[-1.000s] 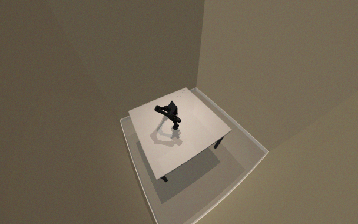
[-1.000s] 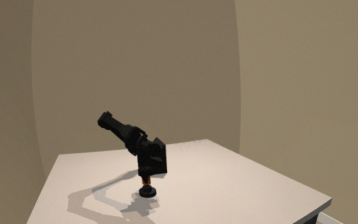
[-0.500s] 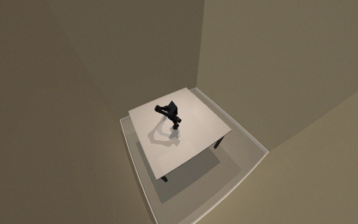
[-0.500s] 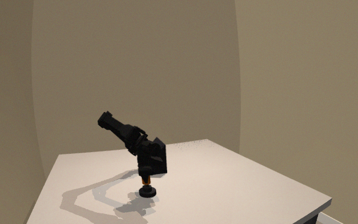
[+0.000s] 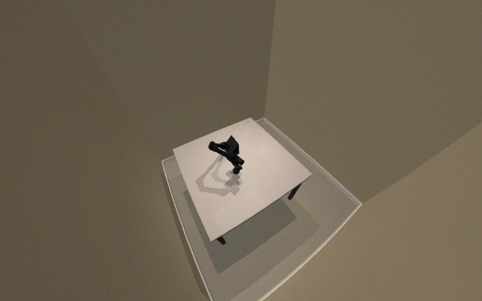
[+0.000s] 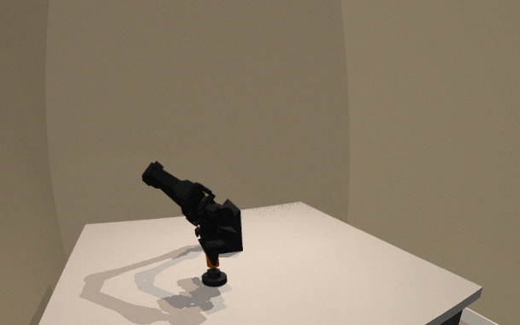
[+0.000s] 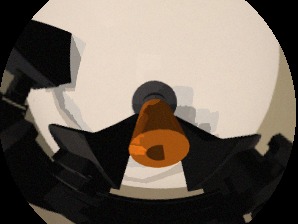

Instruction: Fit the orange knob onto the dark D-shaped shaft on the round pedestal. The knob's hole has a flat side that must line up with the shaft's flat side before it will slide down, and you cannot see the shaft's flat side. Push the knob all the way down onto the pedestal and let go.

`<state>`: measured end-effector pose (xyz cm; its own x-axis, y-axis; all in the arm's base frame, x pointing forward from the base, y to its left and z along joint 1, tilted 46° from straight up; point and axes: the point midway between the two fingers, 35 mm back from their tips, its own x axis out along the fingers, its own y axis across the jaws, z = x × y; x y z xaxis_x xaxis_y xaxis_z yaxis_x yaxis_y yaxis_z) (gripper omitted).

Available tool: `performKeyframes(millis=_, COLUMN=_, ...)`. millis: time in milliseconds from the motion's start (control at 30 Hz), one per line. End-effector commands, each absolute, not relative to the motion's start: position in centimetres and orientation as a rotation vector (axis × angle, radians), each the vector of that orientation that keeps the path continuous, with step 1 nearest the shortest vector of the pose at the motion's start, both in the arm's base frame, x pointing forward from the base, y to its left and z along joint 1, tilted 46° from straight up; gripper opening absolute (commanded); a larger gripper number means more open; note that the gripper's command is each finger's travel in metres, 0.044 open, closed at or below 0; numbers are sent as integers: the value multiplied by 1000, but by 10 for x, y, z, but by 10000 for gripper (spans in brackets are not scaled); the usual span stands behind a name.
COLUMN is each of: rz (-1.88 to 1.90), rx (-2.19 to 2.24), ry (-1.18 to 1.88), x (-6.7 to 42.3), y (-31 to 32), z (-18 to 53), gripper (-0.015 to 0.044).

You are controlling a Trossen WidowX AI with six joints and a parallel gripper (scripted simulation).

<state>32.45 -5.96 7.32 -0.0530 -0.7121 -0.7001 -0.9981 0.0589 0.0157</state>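
My gripper [image 6: 212, 261] [image 7: 156, 117] [image 5: 236, 169] is shut on the orange knob [image 7: 157, 136] [image 6: 209, 263], holding it upright. The knob hangs directly over the dark round pedestal [image 7: 154, 94] [image 6: 214, 278] [image 5: 236, 171], with its lower end close above the pedestal top. In the wrist view the knob's upper face shows a dark D-shaped hole. The shaft is hidden behind the knob, so I cannot tell whether the knob sits on it.
The white table [image 5: 275, 166] [image 6: 335, 265] bears the arm's base toward its far side. The table stands on a pale tray-like floor [image 5: 323, 214] in a corner between two walls.
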Motion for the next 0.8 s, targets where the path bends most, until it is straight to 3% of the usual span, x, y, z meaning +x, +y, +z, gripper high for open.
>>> performKeyframes(millis=0, rz=721, rx=-1715, ry=1816, x=324, y=-60, z=73, gripper=0)
performKeyframes(millis=767, rz=721, rx=-1715, ry=1816, x=324, y=-58, z=75, gripper=0)
